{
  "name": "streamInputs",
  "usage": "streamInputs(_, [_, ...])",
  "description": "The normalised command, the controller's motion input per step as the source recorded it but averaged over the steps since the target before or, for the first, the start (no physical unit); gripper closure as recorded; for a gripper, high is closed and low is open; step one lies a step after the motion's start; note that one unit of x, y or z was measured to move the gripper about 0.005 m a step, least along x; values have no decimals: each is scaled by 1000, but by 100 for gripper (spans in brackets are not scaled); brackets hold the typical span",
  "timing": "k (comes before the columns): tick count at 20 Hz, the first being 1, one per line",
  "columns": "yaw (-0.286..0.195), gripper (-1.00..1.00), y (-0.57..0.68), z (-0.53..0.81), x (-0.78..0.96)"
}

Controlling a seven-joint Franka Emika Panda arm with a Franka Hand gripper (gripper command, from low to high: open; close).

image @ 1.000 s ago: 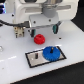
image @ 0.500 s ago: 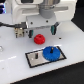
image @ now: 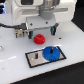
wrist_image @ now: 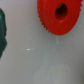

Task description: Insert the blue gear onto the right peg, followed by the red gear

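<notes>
The blue gear (image: 51,52) sits on the grey plate (image: 37,58) at lower centre of the exterior view. The red gear (image: 40,38) lies on the white desk (image: 15,55) just above it, under the hand (image: 44,27); I cannot tell whether the fingers are spread.
</notes>
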Motion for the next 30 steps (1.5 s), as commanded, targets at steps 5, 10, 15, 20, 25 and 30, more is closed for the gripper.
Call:
streamInputs(5, [0, -100, -141, -137, 0])
streamInputs(10, [0, -100, -185, -169, 0])
streamInputs(15, [0, -100, -117, -199, 0])
streamInputs(20, [0, 100, -31, -147, 0])
streamInputs(25, [0, -100, 12, -37, -56])
streamInputs(30, [0, 100, 16, -3, 4])
